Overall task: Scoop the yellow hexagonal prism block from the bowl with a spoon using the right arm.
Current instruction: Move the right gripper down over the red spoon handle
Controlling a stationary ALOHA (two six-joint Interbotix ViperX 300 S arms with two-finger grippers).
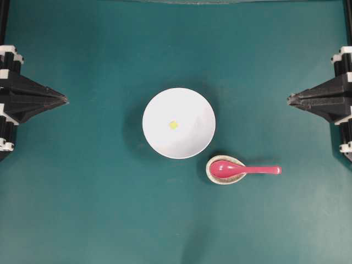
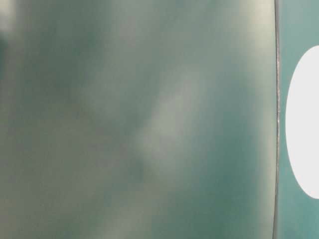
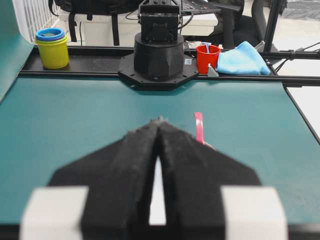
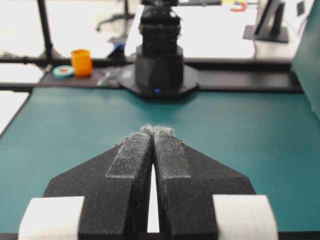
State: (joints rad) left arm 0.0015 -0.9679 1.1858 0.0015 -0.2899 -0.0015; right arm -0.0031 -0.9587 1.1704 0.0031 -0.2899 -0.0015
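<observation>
The white bowl (image 1: 179, 123) stands at the table's middle with the tiny yellow hexagonal prism block (image 1: 173, 125) lying inside it. The pink-red spoon (image 1: 245, 169) lies front right of the bowl, its scoop on a small speckled spoon rest (image 1: 212, 175) and its handle pointing right. My left gripper (image 1: 65, 100) is shut and empty at the far left edge. My right gripper (image 1: 290, 99) is shut and empty at the far right edge, behind the spoon's handle end. In the left wrist view the shut gripper (image 3: 160, 120) hides the bowl; the spoon handle (image 3: 199, 127) shows beside it. The right wrist view shows the shut gripper (image 4: 157, 129).
Both arm bases (image 3: 159, 50) (image 4: 160, 60) stand at the table's ends. Off the table are stacked yellow and blue cups (image 3: 52, 47), a red cup (image 3: 207, 57), a blue cloth (image 3: 243, 59) and an orange cup (image 4: 81, 61). The table-level view is blurred.
</observation>
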